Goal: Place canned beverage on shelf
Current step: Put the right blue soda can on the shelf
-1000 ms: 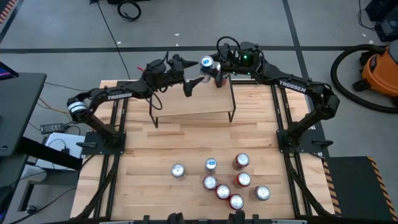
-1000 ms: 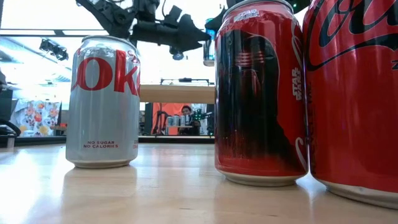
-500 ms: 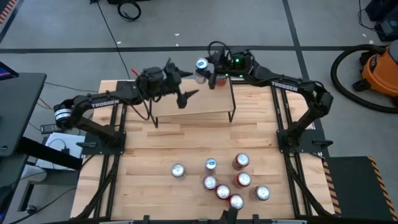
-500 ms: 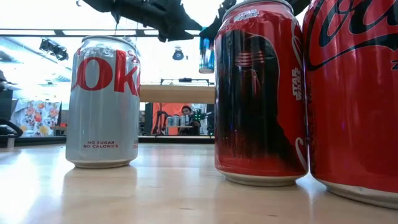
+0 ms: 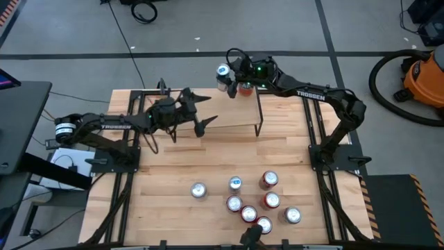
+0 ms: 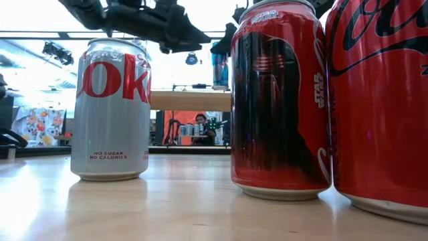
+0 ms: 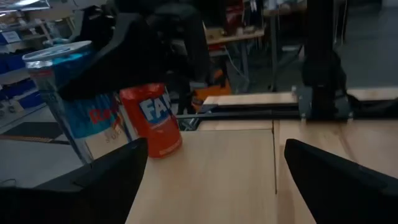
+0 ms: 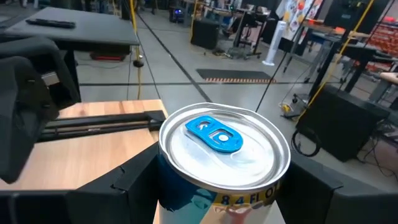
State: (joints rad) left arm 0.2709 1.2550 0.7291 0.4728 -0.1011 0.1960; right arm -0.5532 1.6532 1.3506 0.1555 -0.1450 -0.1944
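Observation:
My right gripper (image 5: pixel 231 76) is shut on a blue-tabbed silver-and-blue can (image 5: pixel 223 71) over the far edge of the shelf (image 5: pixel 215 117), a light-wood board on thin black legs. In the low view the can (image 6: pixel 220 70) hangs close above the shelf (image 6: pixel 190 100); I cannot tell whether its base touches. An orange can (image 7: pixel 152 121) stands on the shelf beside it. My left gripper (image 5: pixel 202 111) is open and empty over the shelf's left part, apart from both cans. My right gripper pinches the can's side wall (image 8: pixel 205 200) just below the top rim between its two fingers (image 8: pixel 134 180), one on each side. The fingers come roughly level from the table's right side. The can stays upright, its blue tab (image 8: pixel 214 134) up.
Several cans stand in a cluster near the table's front edge (image 5: pixel 260 201), and one silver can (image 5: pixel 199 190) stands apart to their left. In the low view a silver cola can (image 6: pixel 110 110) and red cans (image 6: pixel 281 100) fill the foreground. Bare tabletop lies between them and the shelf.
My left gripper has drawn back from the can toward the table's left and near edges. My right gripper has moved a little toward the table's left edge and gone down with the can, which stays upright and now sits closer to the shelf top.

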